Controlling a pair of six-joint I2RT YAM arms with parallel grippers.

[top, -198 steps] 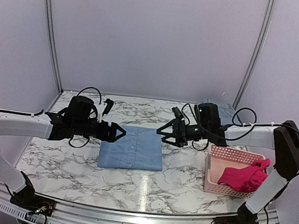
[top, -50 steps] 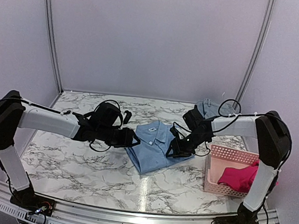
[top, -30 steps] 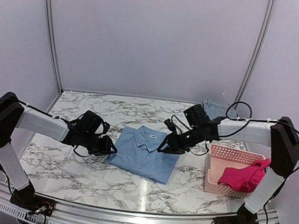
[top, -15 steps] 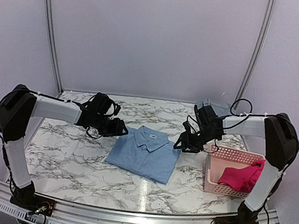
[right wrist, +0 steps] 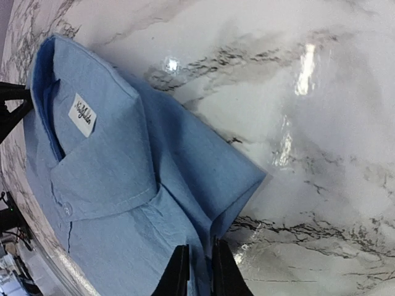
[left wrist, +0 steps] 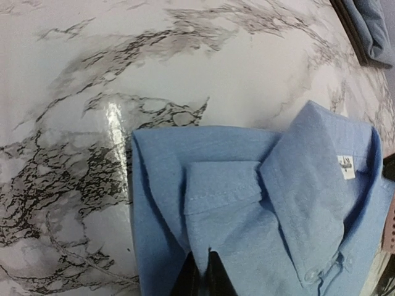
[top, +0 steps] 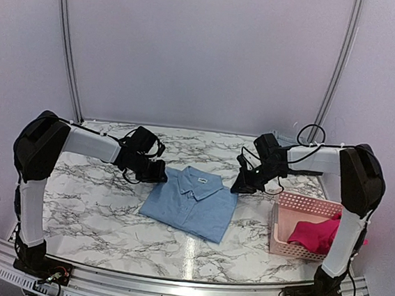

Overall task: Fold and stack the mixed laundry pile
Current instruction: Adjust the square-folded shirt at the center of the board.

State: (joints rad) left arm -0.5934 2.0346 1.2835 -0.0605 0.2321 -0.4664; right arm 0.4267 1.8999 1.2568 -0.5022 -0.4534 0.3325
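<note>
Two tools sit at the far corners of the light blue shirt (top: 191, 202), which lies folded and collar-up on the marble worktop (top: 86, 214), turned a little askew. The left tool (top: 161, 174) has its fingers (left wrist: 187, 282) pressed together on the cloth at the shoulder left of the collar. The right tool (top: 238, 187) pinches the folded edge at the other shoulder, with blue cloth showing between its fingers (right wrist: 178, 274). The red garment (top: 313, 235) lies heaped in the pink basket (top: 281, 243) at the worktop's right side, apart from the shirt.
</note>
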